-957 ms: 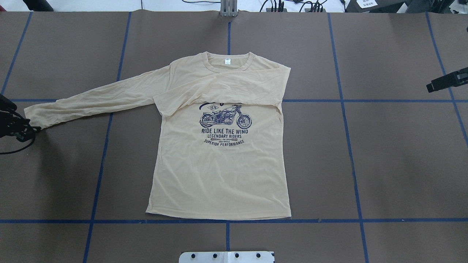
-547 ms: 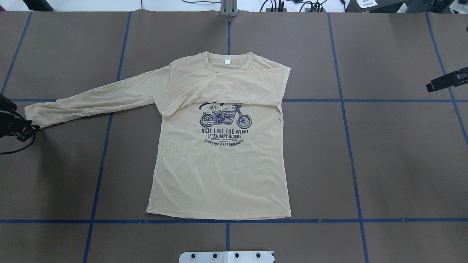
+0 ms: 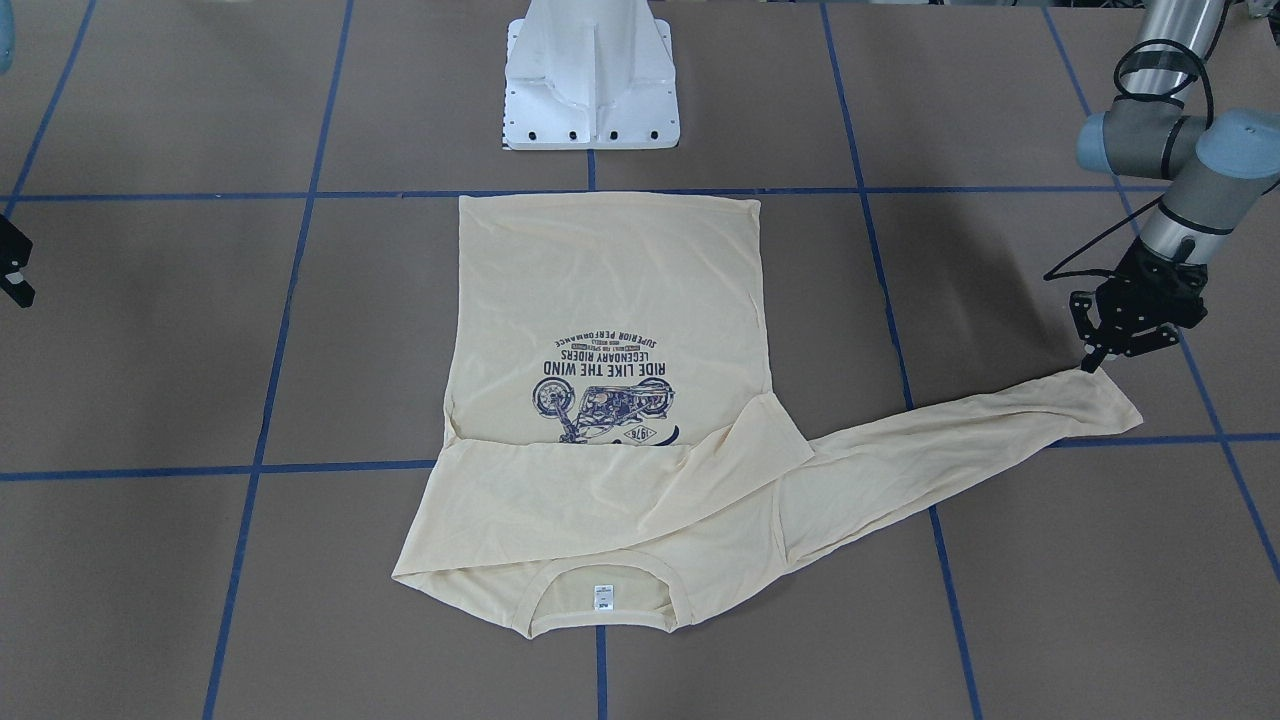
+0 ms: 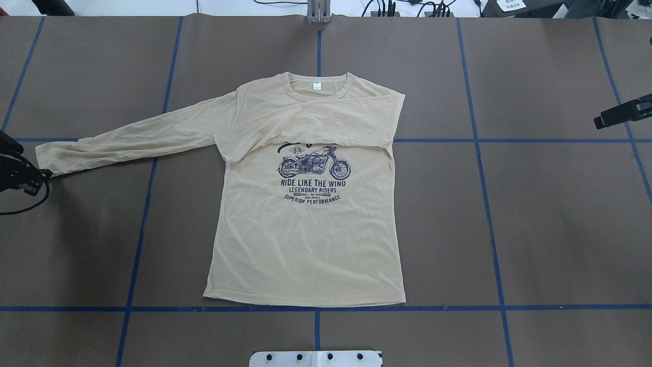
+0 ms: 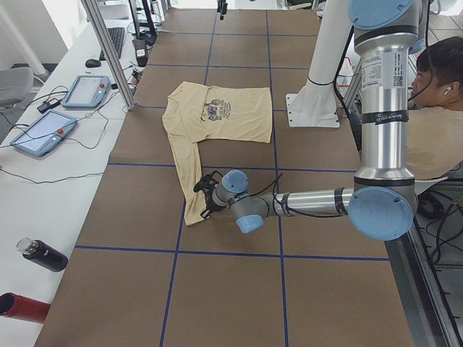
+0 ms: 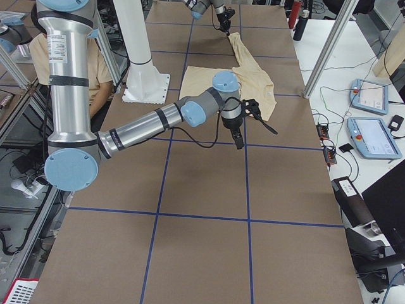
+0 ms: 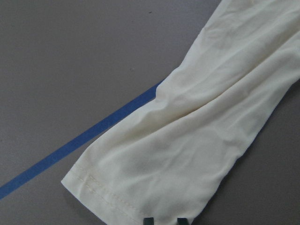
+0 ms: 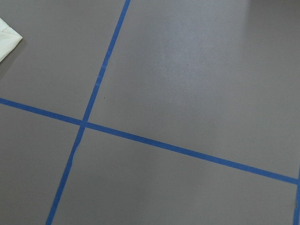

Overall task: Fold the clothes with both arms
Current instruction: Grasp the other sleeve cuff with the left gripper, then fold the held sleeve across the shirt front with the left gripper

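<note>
1. The left gripper [image 4: 43, 177] sits low with its tips at the cuff [image 7: 108, 192]. The gap looks narrow, but whether it pinches cloth cannot be told.
2. The sleeve [image 4: 132, 135] runs lengthwise rightward from it to the shirt [image 4: 305, 239], which lies flat mid-table [image 4: 560, 229] with its other sleeve folded across the chest.
3. The right gripper [image 4: 611, 114] hovers well apart from the shirt; it is wide open.
</note>
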Robot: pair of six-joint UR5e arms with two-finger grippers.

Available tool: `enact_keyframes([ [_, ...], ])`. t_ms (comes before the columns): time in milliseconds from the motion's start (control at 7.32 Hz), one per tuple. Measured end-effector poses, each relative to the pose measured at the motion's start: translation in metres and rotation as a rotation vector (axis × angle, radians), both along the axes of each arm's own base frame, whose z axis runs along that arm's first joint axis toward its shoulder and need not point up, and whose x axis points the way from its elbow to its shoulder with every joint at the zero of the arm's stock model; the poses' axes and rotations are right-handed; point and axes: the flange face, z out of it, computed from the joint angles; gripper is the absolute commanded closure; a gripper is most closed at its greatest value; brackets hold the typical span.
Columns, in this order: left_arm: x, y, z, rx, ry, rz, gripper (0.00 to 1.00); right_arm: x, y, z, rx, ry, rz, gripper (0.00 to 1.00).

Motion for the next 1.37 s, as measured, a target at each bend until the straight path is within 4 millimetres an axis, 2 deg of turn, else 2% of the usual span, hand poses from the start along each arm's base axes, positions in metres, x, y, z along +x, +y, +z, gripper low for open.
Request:
enact_keyframes([
  [273,0.003,0.002,-0.027,0.02,0.054,0.043,1.0,0.0,0.0,-0.001,0.001,-0.001,0.0,0.0],
  [410,0.007,0.0,-0.049,0.018,0.082,0.073,1.0,-0.001,-0.001,-0.001,0.001,-0.001,-0.001,0.0],
  [547,0.015,-0.009,-0.082,0.006,0.088,0.087,1.0,-0.001,-0.001,-0.001,0.001,0.0,-0.001,0.0],
  [683,0.029,-0.029,-0.132,-0.015,0.081,0.091,1.0,-0.001,-0.001,-0.001,0.001,0.0,0.0,0.0],
  [820,0.048,-0.055,-0.193,-0.038,0.07,0.089,1.0,-0.001,-0.001,0.0,0.001,0.0,0.0,0.0],
  [1093,0.094,-0.11,-0.331,-0.114,0.074,0.063,1.0,0.0,0.0,-0.001,-0.003,-0.002,0.004,0.0],
  [1230,0.12,-0.123,-0.4,-0.169,0.1,0.042,1.0,0.0,0.0,0.0,-0.005,-0.002,0.005,0.0],
  [1366,0.147,-0.131,-0.458,-0.215,0.13,0.028,1.0,0.0,-0.001,-0.001,-0.005,-0.002,0.006,0.0],
])
